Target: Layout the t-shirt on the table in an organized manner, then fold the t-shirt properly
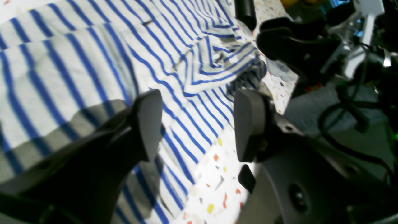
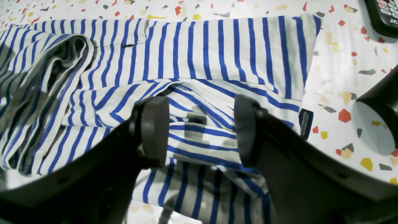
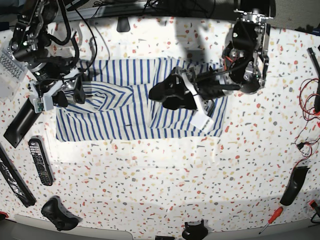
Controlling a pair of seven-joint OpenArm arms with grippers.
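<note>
Both hands agape over t-shirt

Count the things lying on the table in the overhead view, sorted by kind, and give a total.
Striped t-shirt: 1
Remote control: 1
Game controller: 1
Screwdriver with red handle: 1
Total: 4, on the table. Other dark items along the edges are too unclear to name.

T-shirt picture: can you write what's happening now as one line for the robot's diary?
stage: laying out | t-shirt: rumpled on table | left gripper: open, empty, over shirt edge | right gripper: open, empty, above shirt
</note>
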